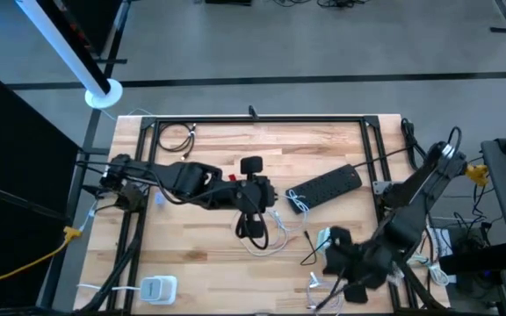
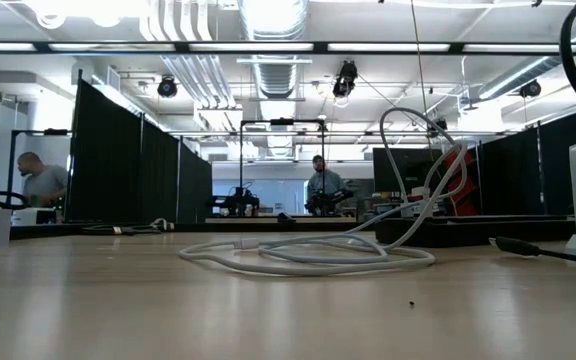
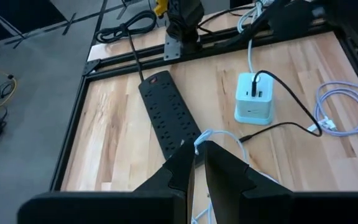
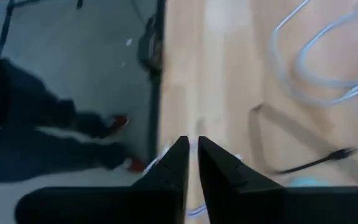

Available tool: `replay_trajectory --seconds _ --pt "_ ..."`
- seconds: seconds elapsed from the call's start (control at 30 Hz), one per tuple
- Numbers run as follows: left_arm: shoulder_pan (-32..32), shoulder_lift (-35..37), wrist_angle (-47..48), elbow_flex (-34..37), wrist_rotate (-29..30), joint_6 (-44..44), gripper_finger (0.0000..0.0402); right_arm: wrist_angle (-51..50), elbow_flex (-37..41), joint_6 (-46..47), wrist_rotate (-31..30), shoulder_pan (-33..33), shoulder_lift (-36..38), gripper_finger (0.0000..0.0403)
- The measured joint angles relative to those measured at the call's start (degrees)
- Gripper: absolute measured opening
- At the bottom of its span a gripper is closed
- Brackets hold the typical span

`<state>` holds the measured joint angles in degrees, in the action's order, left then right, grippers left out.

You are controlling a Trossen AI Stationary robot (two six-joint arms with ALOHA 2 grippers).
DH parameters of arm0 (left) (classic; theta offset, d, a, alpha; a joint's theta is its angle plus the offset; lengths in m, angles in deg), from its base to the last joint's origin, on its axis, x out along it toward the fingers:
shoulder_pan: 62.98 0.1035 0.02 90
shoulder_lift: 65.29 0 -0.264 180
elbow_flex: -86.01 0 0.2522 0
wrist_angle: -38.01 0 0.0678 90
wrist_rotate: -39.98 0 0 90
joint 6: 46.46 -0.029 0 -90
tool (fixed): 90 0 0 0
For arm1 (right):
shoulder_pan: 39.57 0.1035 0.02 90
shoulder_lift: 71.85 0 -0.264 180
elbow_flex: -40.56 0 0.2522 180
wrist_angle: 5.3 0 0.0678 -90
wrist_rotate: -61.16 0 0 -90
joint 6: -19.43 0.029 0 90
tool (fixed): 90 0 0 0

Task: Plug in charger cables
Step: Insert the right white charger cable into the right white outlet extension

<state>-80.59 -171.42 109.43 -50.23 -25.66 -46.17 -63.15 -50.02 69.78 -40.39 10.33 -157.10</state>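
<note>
Charger cables (image 2: pixel 308 255) lie looped in low view; only left wrist view shows left gripper (image 3: pixel 198 163) nearly closed, pinching a white cable (image 3: pixel 205 137).

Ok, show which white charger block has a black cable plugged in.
The white cube charger block beside the black power strip; the other block, on the left arm's side, shows none.

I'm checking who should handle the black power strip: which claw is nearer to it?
Left. The left claw hangs just off one end of the black power strip, near mid-table. The right claw is farther, near the table's front edge by the right corner.
</note>
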Motion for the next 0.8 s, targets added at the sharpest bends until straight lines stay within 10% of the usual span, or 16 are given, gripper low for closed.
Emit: replay_trajectory --seconds 0.4,0.8 --pt "-2.63 0.11 0.50 0.03 -2.88 -1.29 0.0025 5.86 -2.29 18.67 -0.37 8.17 -15.60 0.0194" --pt "-5.83 0.16 8.95 0.05 -2.93 3.86 0.0025 6.97 -4.41 14.54 -0.43 6.55 -26.73 0.0205"
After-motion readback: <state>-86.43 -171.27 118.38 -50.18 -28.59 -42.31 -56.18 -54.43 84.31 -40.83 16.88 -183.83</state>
